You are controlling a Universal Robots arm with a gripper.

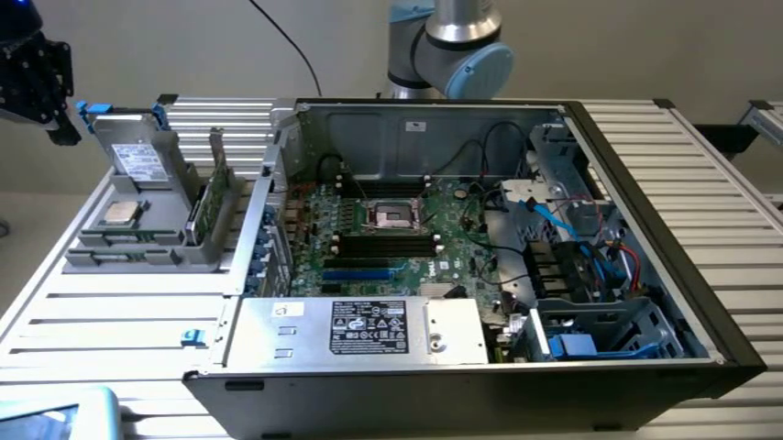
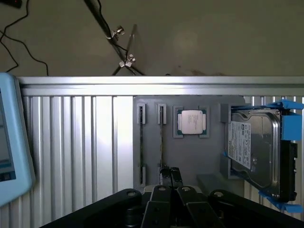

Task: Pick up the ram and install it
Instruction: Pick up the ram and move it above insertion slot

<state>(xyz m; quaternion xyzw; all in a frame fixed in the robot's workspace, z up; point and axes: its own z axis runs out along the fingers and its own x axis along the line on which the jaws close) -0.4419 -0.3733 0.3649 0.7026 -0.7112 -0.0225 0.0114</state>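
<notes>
The ram (image 1: 209, 207), a thin green stick, stands on edge in a slot of the grey holder (image 1: 135, 252) at the exterior view's left, beside the open computer case. In the wrist view the ram (image 2: 161, 137) shows edge-on as a narrow line in the holder (image 2: 190, 156). My gripper (image 1: 35, 81) hangs high above the holder's far left end, apart from the ram. Its black fingertips (image 2: 165, 174) sit pressed together with nothing between them, and the gripper (image 2: 169, 174) is shut. On the motherboard, black memory slots (image 1: 385, 243) lie below the processor socket (image 1: 394, 214).
A square silver processor chip (image 2: 191, 122) and a hard drive in a blue frame (image 2: 254, 149) also rest in the holder. Cables and a drive cage (image 1: 588, 266) crowd the case's right side. A power supply (image 1: 361, 328) sits at its front. A light blue device (image 2: 10, 142) lies on the ribbed table.
</notes>
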